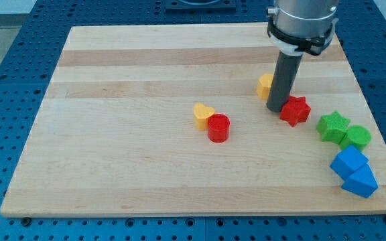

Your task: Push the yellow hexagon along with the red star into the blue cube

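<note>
Pale wood is what you are working on: a striped wooden board [146,73] lying on a blue perforated table [19,40]. Your tool is a bare dark rod with nothing to open or close; my tip [275,109] sits on the board right of centre, wedged between two blocks. The yellow hexagon [265,86] lies just to the view's left of the rod and partly behind it, touching or nearly so; the red star [295,110] lies just to the view's right of the tip, pressed against it as far as you can tell. The blue cube [348,163] stands well below and to the right of the star, near the board's lower right corner; a second blue block [361,181], wedge-like, touches it on its lower right side.

Between star and cube you see a green star [332,126] and a green cylinder [358,137], touching each other, near the board's right edge. Near the board's middle, a yellow heart-like block [203,115] touches a red cylinder [218,128] at its lower right; both sit well apart from my tip, to the view's left.
</note>
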